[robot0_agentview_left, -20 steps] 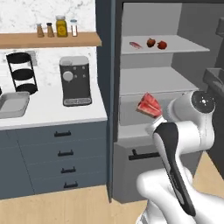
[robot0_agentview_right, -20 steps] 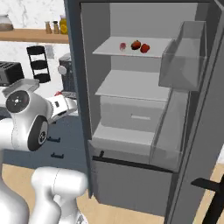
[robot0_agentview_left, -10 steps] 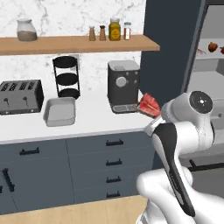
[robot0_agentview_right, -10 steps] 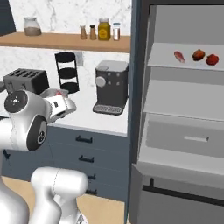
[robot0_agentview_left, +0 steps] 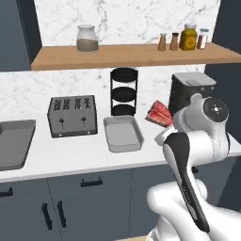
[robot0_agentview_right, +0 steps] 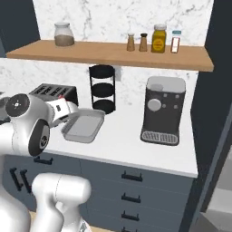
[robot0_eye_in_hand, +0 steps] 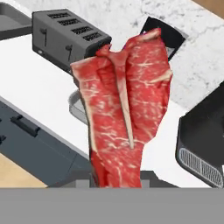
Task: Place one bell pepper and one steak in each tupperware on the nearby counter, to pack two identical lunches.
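Steak — a flat slab of raw pink-red meat [robot0_eye_in_hand: 124, 109] — hangs pinched between the closed fingers. Where the open fridge faced the base a second ago, the white bench [robot0_agentview_left: 70, 153] does now — the shallow grey tupperware [robot0_agentview_left: 123, 133] lies just ahead.

Steak [robot0_eye_in_hand: 127, 109]: raw red, pale marbled streaks. Tupperware [robot0_agentview_left: 123, 134]: plain grey. Bench [robot0_agentview_left: 70, 153]: white top, blue-grey drawers, black handles. Toaster [robot0_agentview_left: 73, 115]: dark grey. Shelf [robot0_agentview_left: 127, 54]: brown wood. Wall: white marble, grey veins.
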Controlling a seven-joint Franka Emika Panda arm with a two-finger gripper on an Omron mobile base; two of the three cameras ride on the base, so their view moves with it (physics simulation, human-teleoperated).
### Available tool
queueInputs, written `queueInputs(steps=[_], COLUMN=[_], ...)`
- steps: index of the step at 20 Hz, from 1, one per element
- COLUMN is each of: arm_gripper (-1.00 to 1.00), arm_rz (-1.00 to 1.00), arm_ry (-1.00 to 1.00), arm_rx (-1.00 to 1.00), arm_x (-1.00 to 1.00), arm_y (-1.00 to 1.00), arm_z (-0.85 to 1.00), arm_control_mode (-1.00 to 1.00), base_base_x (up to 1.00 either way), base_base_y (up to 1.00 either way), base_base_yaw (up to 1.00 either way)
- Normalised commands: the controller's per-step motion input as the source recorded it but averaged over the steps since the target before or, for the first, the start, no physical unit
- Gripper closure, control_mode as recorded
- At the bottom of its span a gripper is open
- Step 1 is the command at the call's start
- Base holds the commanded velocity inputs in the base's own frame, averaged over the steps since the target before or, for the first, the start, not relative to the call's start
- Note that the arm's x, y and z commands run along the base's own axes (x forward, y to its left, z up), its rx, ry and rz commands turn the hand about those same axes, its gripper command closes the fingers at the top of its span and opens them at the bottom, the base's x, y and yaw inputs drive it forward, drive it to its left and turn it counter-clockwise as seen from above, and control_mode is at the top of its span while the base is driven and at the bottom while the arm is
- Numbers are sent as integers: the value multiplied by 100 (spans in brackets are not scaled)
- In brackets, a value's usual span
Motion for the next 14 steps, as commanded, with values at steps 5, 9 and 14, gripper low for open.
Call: queueInputs(steps=[5, 9, 14], arm_gripper=[100, 100, 100], arm_rz=[0, 0, 0], arm_ry=[0, 0, -4], arm_rx=[0, 0, 0], arm_x=[0, 0, 8], arm_y=[0, 0, -19], arm_z=[0, 0, -15], arm_control_mode=[100, 100, -100], base_base_x=[47, 53, 25], base_base_y=[98, 19, -5], base_base_yaw=[0, 0, 0])
